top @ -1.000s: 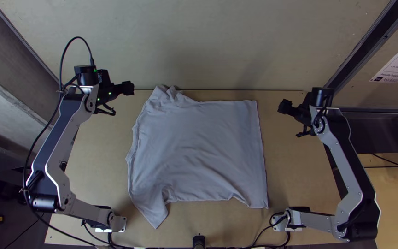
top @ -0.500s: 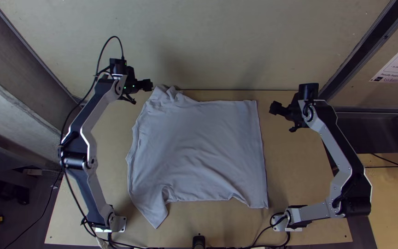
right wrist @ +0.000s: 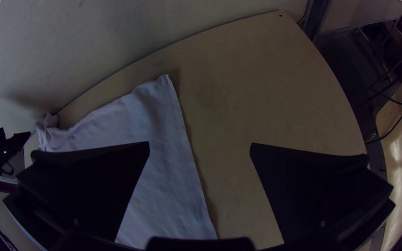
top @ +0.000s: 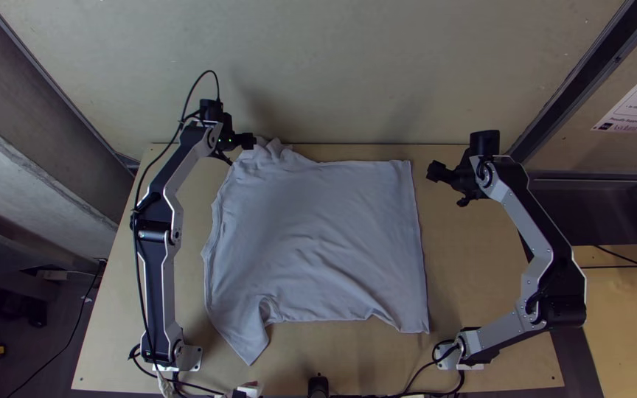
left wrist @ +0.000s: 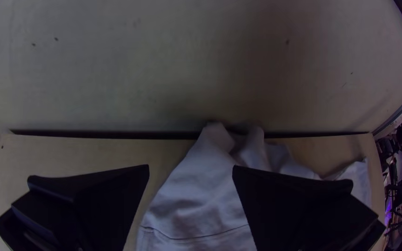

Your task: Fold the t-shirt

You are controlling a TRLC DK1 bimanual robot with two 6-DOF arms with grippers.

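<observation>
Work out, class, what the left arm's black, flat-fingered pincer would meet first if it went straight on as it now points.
Probably the bunched end of the pale grey cloth t-shirt, just ahead of the left pincer, though its height above the fabric is unclear.

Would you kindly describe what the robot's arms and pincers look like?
Both the left arm and right arm have angular silver-grey links and black joints. The left pincer and right pincer each have two wide, flat black fingers. A black cable loops above the left arm's wrist, which carries small green lights.
</observation>
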